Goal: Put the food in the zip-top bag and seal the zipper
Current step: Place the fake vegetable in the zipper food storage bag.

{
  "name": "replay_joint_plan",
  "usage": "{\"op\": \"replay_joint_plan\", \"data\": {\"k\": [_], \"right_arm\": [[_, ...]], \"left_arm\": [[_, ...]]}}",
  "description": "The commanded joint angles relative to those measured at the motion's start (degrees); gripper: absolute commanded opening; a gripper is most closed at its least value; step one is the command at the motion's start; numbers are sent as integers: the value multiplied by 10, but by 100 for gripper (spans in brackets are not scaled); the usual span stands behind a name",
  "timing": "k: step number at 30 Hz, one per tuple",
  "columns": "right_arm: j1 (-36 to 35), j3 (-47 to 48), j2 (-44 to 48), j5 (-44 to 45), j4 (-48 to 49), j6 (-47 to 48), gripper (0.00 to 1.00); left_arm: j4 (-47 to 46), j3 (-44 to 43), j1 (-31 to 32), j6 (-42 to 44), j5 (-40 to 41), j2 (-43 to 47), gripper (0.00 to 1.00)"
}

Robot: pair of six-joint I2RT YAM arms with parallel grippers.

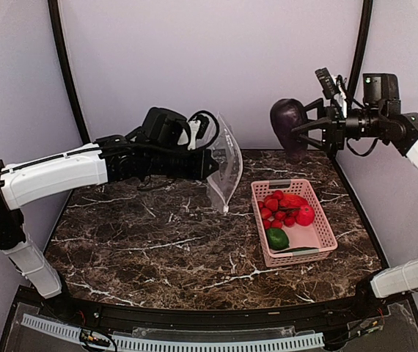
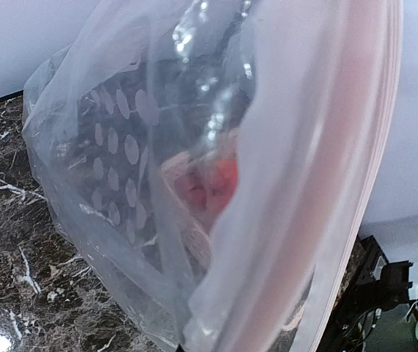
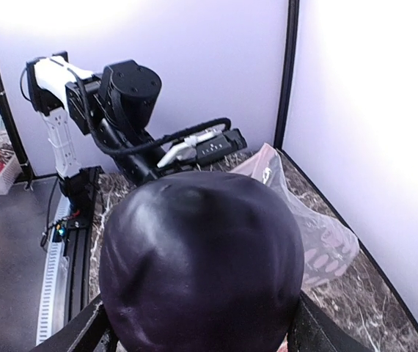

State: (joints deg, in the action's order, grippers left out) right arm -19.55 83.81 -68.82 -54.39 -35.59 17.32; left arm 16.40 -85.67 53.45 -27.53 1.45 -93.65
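Note:
My left gripper (image 1: 210,163) is shut on the edge of the clear dotted zip-top bag (image 1: 225,170) and holds it upright, its bottom corner above the table. In the left wrist view the bag (image 2: 121,154) fills the frame, its pale pink zipper (image 2: 341,183) curving down the right; my fingers are hidden behind it. My right gripper (image 1: 313,126) is shut on the dark purple eggplant (image 1: 288,126), held high at the back right, right of the bag. The eggplant (image 3: 202,264) fills the lower middle of the right wrist view. Red pieces (image 1: 282,207) and a green piece (image 1: 277,238) lie in the pink basket (image 1: 325,236).
The pink basket stands on the marble table (image 1: 158,242) at the right, below the raised eggplant. The pale back wall and black frame posts (image 1: 66,73) close the space. In the right wrist view the left arm (image 3: 128,95) reaches over the bag (image 3: 319,235).

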Motion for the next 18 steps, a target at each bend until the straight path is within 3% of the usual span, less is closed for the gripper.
{"op": "replay_joint_plan", "data": {"k": [1,12,18], "right_arm": [[-14,51,-50,-80,119,-119,52],[-97,106,-150,-96,293,-269,52],[-123,111,-190,-71,338,-271,53]], "left_arm": [[-25,-33,0,-85,-9,-10,1],[-15,-96,0,-135,-30,-39,1],[-37,-92,1,-175,-75,-41,1]]}}
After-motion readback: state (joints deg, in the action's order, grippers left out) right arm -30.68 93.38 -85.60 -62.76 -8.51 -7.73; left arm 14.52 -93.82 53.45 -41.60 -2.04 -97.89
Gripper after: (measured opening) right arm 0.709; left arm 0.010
